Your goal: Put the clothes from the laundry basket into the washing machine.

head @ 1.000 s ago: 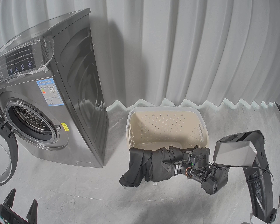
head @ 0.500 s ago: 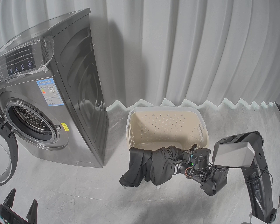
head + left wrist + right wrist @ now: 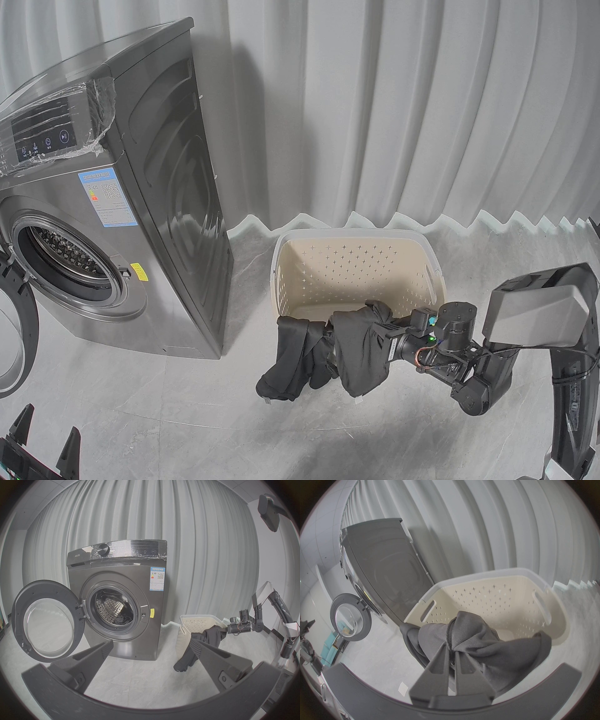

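The right arm is bent at the elbow, its forearm lying roughly level and pointing toward the robot's left, just above the near rim of the basket (image 3: 356, 234). The right claw (image 3: 452, 656) is clamped on a bunched fold of a dark garment (image 3: 359, 350). One part of the cloth hangs from the fingers, while the rest is draped over the basket's near left corner and trails down its outer wall toward the floor (image 3: 187, 400). The left arm sits low on the robot's left, and the left claw (image 3: 45, 434) has its fingers apart, holding nothing and facing the washer (image 3: 169, 206). The washer's door (image 3: 47, 620) is swung wide open, showing the drum (image 3: 112, 608).
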